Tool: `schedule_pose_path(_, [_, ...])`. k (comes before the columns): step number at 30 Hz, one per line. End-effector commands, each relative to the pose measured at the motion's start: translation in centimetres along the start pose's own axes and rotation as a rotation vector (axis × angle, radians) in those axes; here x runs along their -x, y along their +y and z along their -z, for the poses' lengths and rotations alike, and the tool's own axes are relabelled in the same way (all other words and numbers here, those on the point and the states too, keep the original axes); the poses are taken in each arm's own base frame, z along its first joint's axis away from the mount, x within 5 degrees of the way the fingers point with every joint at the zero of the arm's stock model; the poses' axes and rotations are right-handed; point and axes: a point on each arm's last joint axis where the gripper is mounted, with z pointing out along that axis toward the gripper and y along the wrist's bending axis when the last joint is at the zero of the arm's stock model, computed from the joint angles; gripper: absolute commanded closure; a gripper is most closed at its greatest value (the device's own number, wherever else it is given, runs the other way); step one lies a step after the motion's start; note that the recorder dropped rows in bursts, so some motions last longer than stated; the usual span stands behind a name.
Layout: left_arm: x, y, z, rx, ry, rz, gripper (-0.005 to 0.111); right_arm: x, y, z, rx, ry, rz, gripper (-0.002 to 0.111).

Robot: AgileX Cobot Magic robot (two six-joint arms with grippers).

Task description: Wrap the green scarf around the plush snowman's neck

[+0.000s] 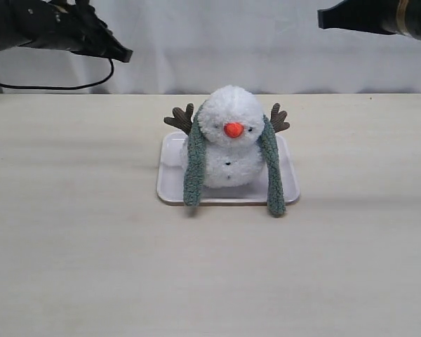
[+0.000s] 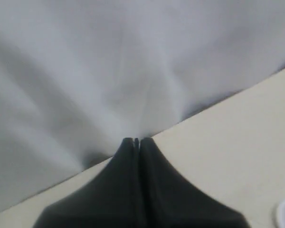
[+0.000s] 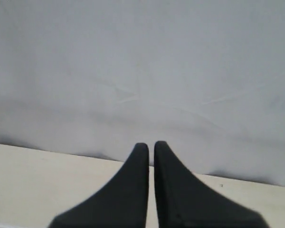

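- Snowman (image 1: 230,151) sat on a tray (image 1: 170,188), scarf (image 1: 194,168) looped behind it, ends hanging forward.
- Left gripper (image 1: 123,53) and right gripper (image 1: 323,20), closed, empty, hung high, well clear.
- Table (image 1: 210,281) stretched wide around; cloth (image 1: 217,42) probably met its far edge.

Staged lab setup: pale wooden table (image 1: 70,267) before a white cloth backdrop (image 1: 231,42)

Left gripper (image 1: 125,53) raised at far left, jaws closed, holding nothing. Right gripper (image 1: 323,20) raised higher at far right, jaws closed, holding nothing. Both arms point inward toward centre.
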Motion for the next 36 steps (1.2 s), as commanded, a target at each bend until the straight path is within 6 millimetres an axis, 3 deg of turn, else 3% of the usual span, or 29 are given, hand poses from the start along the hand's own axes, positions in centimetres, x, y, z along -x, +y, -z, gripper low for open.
schedule_pose_path(1, [-1.8, 5.4, 0.6, 0.152, 0.041, 0.138, 0.107, -0.8, -0.8, 0.2, -0.076, 0.091, 0.064, 0.104])
schedule_pose_path(4, [-3.5, 8.3, 1.2, 0.238, 0.120, 0.225, 0.107, -0.8, -0.9, 0.3, -0.076, 0.102, 0.050, 0.104])
schedule_pose_path(8, [-5.5, 10.7, 2.1, 0.435, 0.315, 0.039, 0.107, -0.9, -0.6, 0.3, -0.058, 0.109, 0.014, 0.104])
schedule_pose_path(11, [-6.1, 12.3, 3.6, 0.755, 0.474, -0.104, 0.107, -1.0, -0.4, 0.3, -0.035, 0.120, 0.001, 0.104])
schedule_pose_path(13, [-6.2, 12.5, 4.1, 0.780, 0.535, -0.135, 0.107, -1.1, -0.1, 0.3, -0.006, 0.133, -0.009, 0.104])
schedule_pose_path(18, [-6.7, 9.8, 2.7, 0.451, 0.518, 0.047, 0.107, -1.4, 0.9, 0.2, 0.106, 0.287, 0.011, 0.104])
schedule_pose_path(21, [-6.5, 7.8, 1.9, 0.210, 0.476, 0.074, 0.107, 0.0, 2.1, -0.5, 0.280, 0.407, 0.032, 0.104])
schedule_pose_path(24, [-5.6, 5.7, 1.3, -0.030, 0.374, 0.107, 0.107, 1.5, 3.8, -1.4, 0.465, 0.435, -0.011, 0.104])
schedule_pose_path(27, [-4.1, 3.3, 1.2, -0.307, 0.218, 0.133, 0.107, 3.1, 4.7, -2.1, 0.509, 0.404, -0.042, 0.104])
schedule_pose_path(30, [-2.5, 2.2, 1.5, -0.431, 0.088, 0.151, 0.107, 4.2, 6.4, -2.7, 0.546, 0.386, -0.024, 0.104])
schedule_pose_path(33, [-1.6, 0.9, 1.7, -0.515, 0.017, 0.081, 0.107, 4.2, 8.8, -3.4, 0.607, 0.425, 0.011, 0.104])
schedule_pose_path(36, [-1.3, -2.0, 1.5, -0.646, -0.037, -0.070, 0.107, 2.4, 11.6, -4.9, 0.665, 0.537, 0.053, 0.104])
